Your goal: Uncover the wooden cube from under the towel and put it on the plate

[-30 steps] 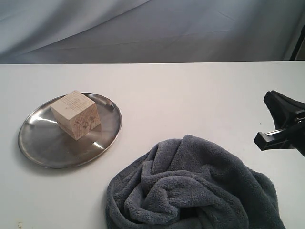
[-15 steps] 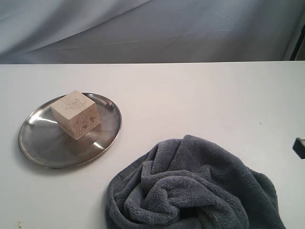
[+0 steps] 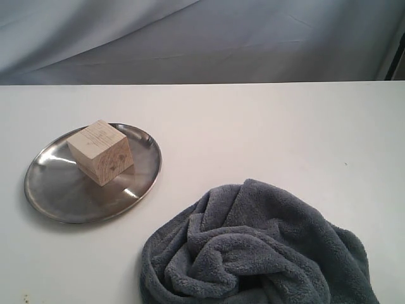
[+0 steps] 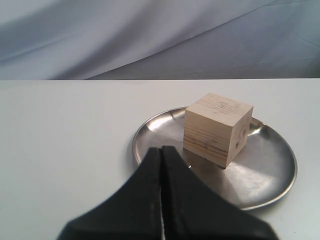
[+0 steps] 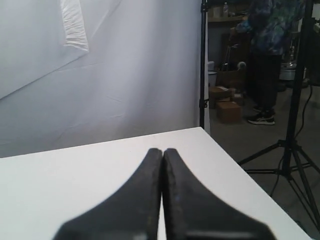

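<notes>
My left gripper (image 4: 161,151) is pressed together w/ nothing in it, tips pointing at the plate (image 3: 57,196), and the wooden cube (image 3: 101,152) sits on that plate, one corner edge toward the ext. cam. My right gripper (image 5: 162,151) is likewise closed & empty over bare table (image 3: 266,126). The towel (image 3: 253,259) lies bunched on the table to the plate's right, not touching it.

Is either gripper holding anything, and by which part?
Nothing is held. The left gripper and right gripper are both shut empty; the pale wooden cube sits free on the round steel plate.
</notes>
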`<state>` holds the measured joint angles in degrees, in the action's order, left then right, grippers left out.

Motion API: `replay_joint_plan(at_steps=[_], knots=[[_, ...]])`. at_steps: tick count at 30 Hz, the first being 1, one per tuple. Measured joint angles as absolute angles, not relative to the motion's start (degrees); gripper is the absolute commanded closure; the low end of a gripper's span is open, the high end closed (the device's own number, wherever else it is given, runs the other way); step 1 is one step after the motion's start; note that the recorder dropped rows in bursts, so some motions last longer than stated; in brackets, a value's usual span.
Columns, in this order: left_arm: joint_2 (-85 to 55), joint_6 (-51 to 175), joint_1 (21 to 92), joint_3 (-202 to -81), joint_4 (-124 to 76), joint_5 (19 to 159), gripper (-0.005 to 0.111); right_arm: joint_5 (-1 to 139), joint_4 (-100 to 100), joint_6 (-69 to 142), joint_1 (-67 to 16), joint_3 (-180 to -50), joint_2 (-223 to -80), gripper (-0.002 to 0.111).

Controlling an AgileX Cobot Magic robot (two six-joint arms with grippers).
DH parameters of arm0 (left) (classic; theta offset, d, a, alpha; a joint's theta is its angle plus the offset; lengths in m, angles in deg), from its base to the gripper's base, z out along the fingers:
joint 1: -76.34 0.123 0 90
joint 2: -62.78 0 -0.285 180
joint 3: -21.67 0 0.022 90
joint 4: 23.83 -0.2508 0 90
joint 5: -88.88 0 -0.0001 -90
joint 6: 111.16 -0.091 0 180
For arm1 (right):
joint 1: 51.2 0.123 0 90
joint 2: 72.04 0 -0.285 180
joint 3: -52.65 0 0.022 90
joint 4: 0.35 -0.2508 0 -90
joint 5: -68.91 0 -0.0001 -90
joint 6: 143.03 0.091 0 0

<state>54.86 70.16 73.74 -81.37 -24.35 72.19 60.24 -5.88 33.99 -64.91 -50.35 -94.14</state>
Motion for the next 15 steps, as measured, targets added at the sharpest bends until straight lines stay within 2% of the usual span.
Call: replay_joint_plan(at_steps=[9, 15], knots=[[54.9, 70.2, 73.7, -81.4, -24.3, 72.2, 0.107, 72.5, -5.9, 30.4, -65.5, -50.4, -81.9, 0.108], [54.9, 70.2, 73.7, -81.4, -24.3, 72.2, 0.107, 77.9, -5.9, 28.5, -65.5, -50.4, -80.2, 0.108]])
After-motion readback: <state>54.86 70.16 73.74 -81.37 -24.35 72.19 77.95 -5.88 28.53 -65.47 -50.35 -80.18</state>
